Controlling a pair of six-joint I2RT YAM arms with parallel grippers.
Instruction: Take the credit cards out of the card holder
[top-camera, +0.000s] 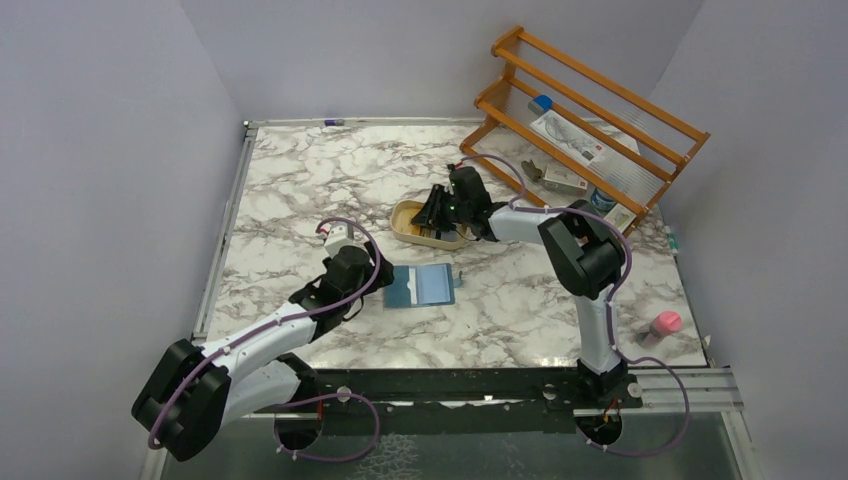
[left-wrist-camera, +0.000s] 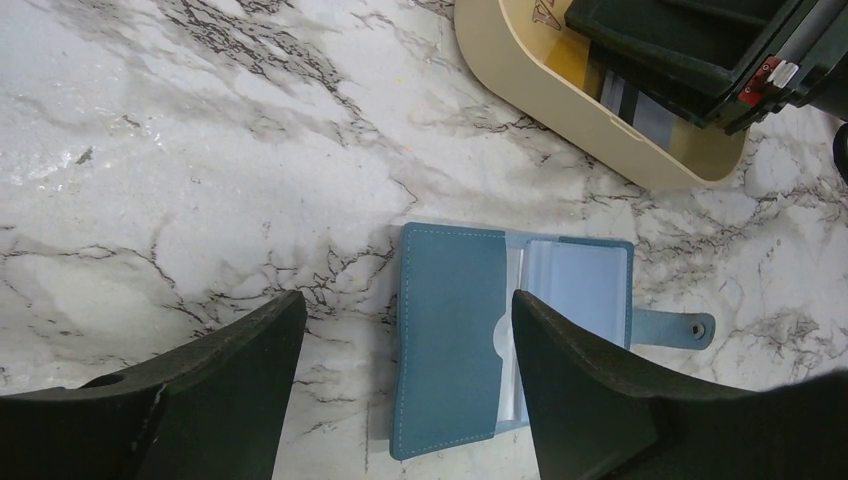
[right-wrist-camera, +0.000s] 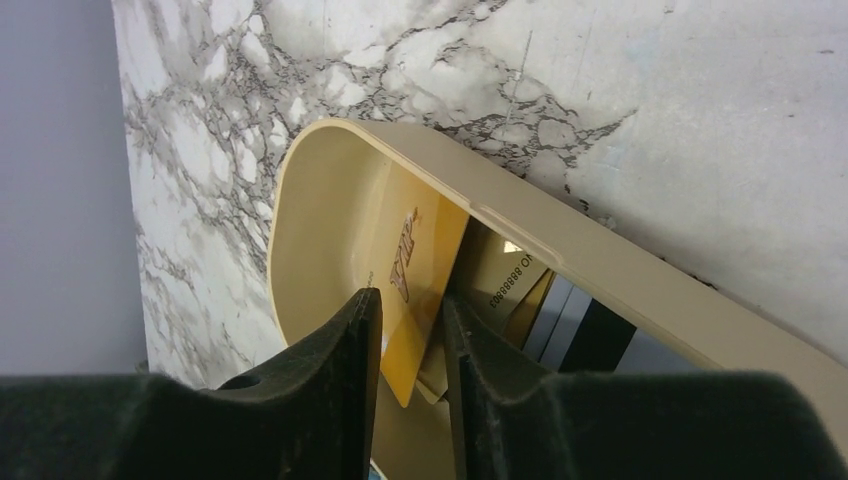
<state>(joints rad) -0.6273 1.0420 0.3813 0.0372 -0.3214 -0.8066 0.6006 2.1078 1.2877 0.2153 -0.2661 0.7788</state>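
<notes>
The card holder (top-camera: 420, 286) lies opened flat near the middle of the marble surface (top-camera: 300, 180), just ahead of the left arm. We read its spread long axis as running left to right in the top view, its fold running near to far, and its snap tab (left-wrist-camera: 675, 328) pointing right. Its pale inner pocket (left-wrist-camera: 578, 285) shows us no card, though whatever sits under the left flap (left-wrist-camera: 450, 340) is hidden, so we judge the emptying mostly or wholly done. The credit cards (left-wrist-camera: 625, 100) we can see rest in the tan oval dish (top-camera: 405, 222), near the holder but not touching it. A yellow-orange card (right-wrist-camera: 425, 240) leans inside its wall, with dark and pale ones beside it. The right jaws hang over the dish a narrow gap apart, and the yellow card shows face-on through that gap, apparently unclamped. The left jaws stand wide apart above the holder, straddling its left flap and gripping nothing.
</notes>
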